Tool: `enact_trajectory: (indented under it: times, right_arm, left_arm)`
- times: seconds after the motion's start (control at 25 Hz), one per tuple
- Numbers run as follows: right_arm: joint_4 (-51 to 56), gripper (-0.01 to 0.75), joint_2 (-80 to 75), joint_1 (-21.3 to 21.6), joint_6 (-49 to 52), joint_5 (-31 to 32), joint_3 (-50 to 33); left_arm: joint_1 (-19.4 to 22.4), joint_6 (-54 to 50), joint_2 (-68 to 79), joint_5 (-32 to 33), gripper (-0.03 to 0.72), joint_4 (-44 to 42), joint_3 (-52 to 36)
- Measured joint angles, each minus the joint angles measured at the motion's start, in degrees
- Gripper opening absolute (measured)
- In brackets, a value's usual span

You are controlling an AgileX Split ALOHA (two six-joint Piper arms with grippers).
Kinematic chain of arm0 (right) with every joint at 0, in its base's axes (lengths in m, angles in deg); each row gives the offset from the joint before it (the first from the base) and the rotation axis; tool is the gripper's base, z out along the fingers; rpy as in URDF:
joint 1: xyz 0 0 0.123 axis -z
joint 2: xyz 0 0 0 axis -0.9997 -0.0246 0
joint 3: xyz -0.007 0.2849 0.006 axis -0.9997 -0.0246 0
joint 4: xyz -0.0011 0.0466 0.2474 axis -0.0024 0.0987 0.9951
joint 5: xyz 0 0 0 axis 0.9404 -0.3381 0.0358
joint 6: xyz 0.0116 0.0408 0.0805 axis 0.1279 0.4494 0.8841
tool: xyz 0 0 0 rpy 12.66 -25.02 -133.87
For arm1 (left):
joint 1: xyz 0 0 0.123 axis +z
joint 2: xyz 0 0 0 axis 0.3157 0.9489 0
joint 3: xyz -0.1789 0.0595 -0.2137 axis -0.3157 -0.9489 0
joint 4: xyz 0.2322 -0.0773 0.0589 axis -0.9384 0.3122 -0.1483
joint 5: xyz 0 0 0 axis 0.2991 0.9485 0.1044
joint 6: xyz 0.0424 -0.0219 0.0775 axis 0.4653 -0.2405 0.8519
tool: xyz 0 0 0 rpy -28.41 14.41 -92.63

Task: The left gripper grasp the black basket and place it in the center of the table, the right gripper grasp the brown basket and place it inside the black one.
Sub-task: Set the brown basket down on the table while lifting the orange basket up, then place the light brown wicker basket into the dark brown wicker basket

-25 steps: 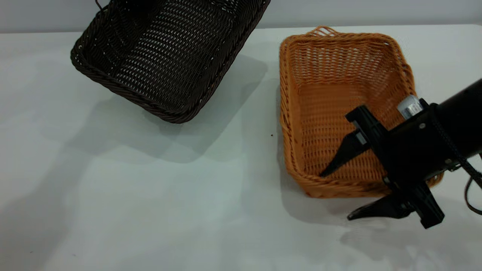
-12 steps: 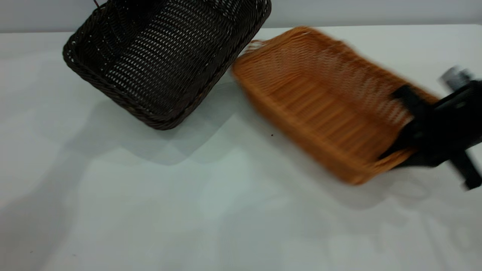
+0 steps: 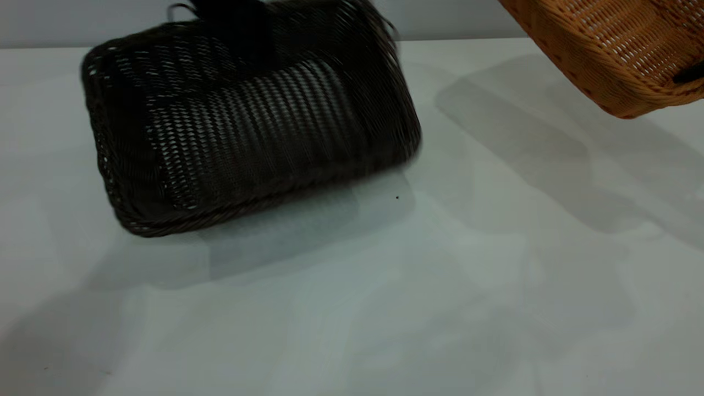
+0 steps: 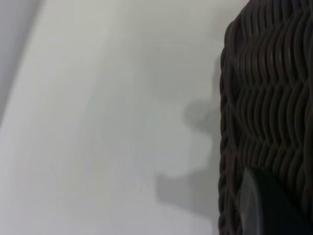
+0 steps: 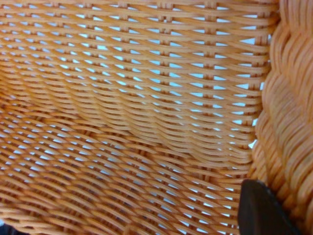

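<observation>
Plain white tabletop [image 3: 352, 308] fills the scene, and from the top the left gripper [image 3: 236, 22], a dark blurred mass, is clamped on the far rim of the black basket [image 3: 247, 137], which hangs tilted just left of centre with its near edge low over the table. At far right the right gripper [image 3: 690, 76], showing only a dark finger pinching the wall, holds the brown basket [image 3: 610, 49] high and tilted. I judge that either swinging basket could slip from its narrow rim hold, or the brown one could catch the black rim.
</observation>
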Motion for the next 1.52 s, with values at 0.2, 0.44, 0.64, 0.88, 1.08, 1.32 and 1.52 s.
enact_trajectory:
  times: [0.2, 0.44, 0.64, 0.88, 1.08, 1.32, 1.52]
  right_arm:
    - [-3.0, 0.068, 0.0, 0.7, 0.6, 3.9, 1.5]
    - [-3.3, 0.068, 0.0, 0.8, 0.7, 6.5, 1.5]
    - [-3.3, 0.068, 0.0, 0.8, 0.7, 8.0, 1.5]
    - [-3.4, 0.068, 0.0, 0.8, 0.7, 10.4, 1.5]
    - [-6.2, 0.068, 0.0, 0.8, 2.0, 12.4, 1.6]
    - [-10.2, 0.068, 1.1, -4.4, 6.5, 12.8, 1.7]
    - [-18.3, 0.068, 2.0, -17.1, 14.2, 12.9, 1.9]
  left_arm:
    - [-5.2, 15.1, 0.7, 5.2, 0.083, 6.0, 0.0]
    - [-8.2, 16.3, 3.1, 5.6, 0.094, 8.1, 0.0]
    - [-8.2, 14.5, 3.2, 5.7, 0.206, 9.3, 0.0]
    - [-8.2, 13.7, 2.9, 5.2, 0.406, 9.5, 0.1]
    - [-4.9, 0.9, -2.0, 5.6, 0.445, 9.6, 0.1]
    - [7.9, -17.5, -10.0, 9.3, 0.446, 9.6, 0.3]
    - [15.8, -22.4, -11.0, 11.2, 0.446, 9.5, 0.4]
